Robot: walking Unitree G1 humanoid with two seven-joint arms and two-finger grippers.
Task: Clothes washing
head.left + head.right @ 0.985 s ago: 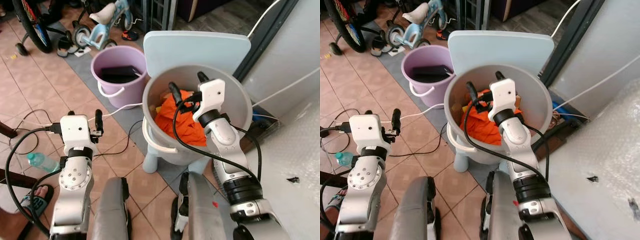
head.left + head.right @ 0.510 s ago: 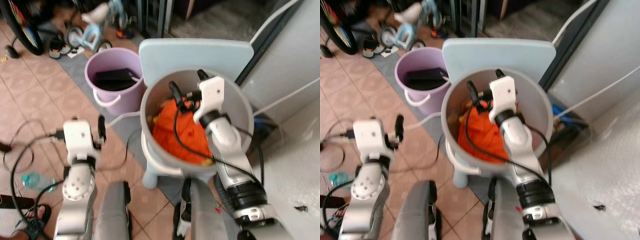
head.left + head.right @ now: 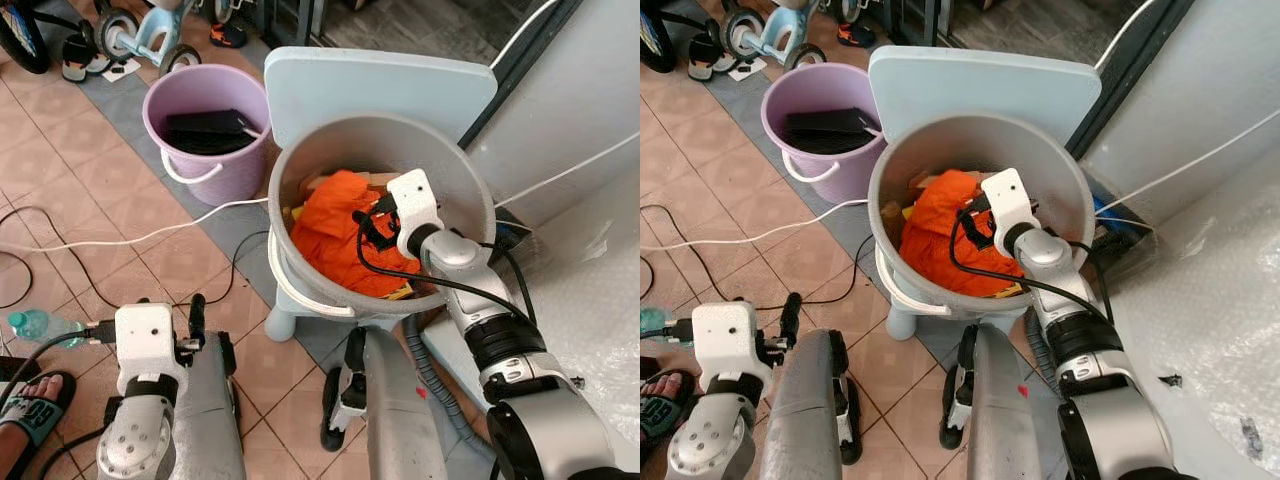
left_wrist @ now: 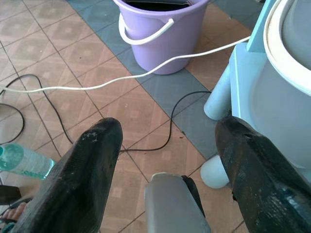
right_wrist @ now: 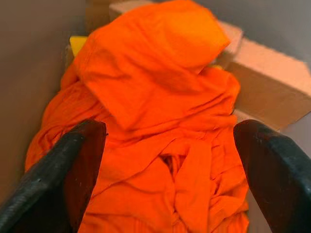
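My right claw [image 5: 165,160] is inside the round grey plastic wash tub [image 3: 300,165], fingers spread wide, poised just above the crumpled orange cloth garment [image 3: 335,230]. Nothing gripped yet. My left claw [image 4: 167,160] hangs idle and low over the tiled floor, fingers apart.

The garment sits heaped in the tub's middle, on top of a tan cardboard box [image 5: 272,82] and something yellow [image 5: 77,43] by the wall.

Risks as I judge them:
- Loose folds: a shallow pinch takes one layer only, and the rest slides back in.
- A deep reach may catch the box edge along with the cloth.
- My wrist cable [image 3: 365,255] loops over the pile and could snag fabric on lift.

Orientation: no clean axis, it's bunched. The heap runs roughly from the tub's far rim towards me, with a hood-like hump at the far end.
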